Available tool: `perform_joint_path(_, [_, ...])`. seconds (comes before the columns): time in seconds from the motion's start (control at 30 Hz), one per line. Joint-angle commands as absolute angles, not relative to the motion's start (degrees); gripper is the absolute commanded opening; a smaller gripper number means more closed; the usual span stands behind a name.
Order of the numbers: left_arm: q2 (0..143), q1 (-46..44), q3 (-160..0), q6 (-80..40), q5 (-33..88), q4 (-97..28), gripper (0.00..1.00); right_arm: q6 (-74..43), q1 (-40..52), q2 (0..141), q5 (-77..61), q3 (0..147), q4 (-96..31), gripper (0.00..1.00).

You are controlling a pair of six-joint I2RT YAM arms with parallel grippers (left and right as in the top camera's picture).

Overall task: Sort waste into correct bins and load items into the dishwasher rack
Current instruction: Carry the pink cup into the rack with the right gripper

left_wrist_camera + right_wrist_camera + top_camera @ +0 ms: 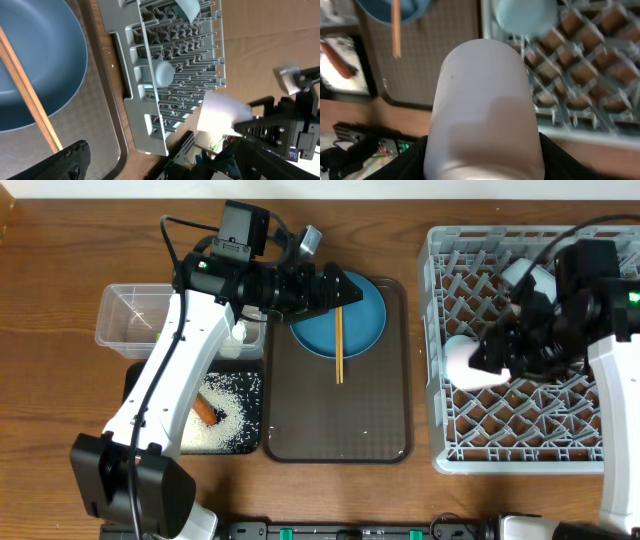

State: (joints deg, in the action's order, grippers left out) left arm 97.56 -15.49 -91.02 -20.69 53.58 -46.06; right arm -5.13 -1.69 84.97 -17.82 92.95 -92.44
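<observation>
Pinkish-white cup [485, 110]: clamped between the jaws of the right gripper [483, 152], at the right of the overhead frame, over the left part of the dishwasher rack [440, 452]. Contact with the pegs cannot be confirmed. Judgement: it is held there for seating on free pegs near the light-blue cup [525, 15].

Left gripper [347, 288]: jaws spread, empty, at upper centre over the dark-blue plate [368, 320]. The chopsticks [339, 350] lie free across the plate and are probably the next pick.

Carrot [205, 410]: in the black tray [135, 380], lower left.
</observation>
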Motion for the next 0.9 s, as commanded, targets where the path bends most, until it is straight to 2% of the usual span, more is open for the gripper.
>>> perform_joint_path(0.0, [97.95, -15.49, -90.37, -19.73, 53.19, -46.04, 0.94, -8.08, -1.72, 83.48, -13.32, 93.69, -94.52, 0.01])
perform_joint_path(0.27, [97.95, -15.49, -90.37, -19.73, 53.19, -46.04, 0.95, -14.39, 1.85, 81.17, -5.06, 88.75, -96.25, 0.01])
perform_joint_path(0.6, [97.95, -15.49, -90.37, -19.73, 53.19, -46.04, 0.96, -16.71, 4.58, 80.47, -3.84, 76.27, -86.91, 0.01])
perform_joint_path(0.87, [97.95, -15.49, -90.37, -19.75, 53.19, -46.04, 0.96, -16.64, 4.58, 80.47, -3.79, 71.85, -82.24, 0.01])
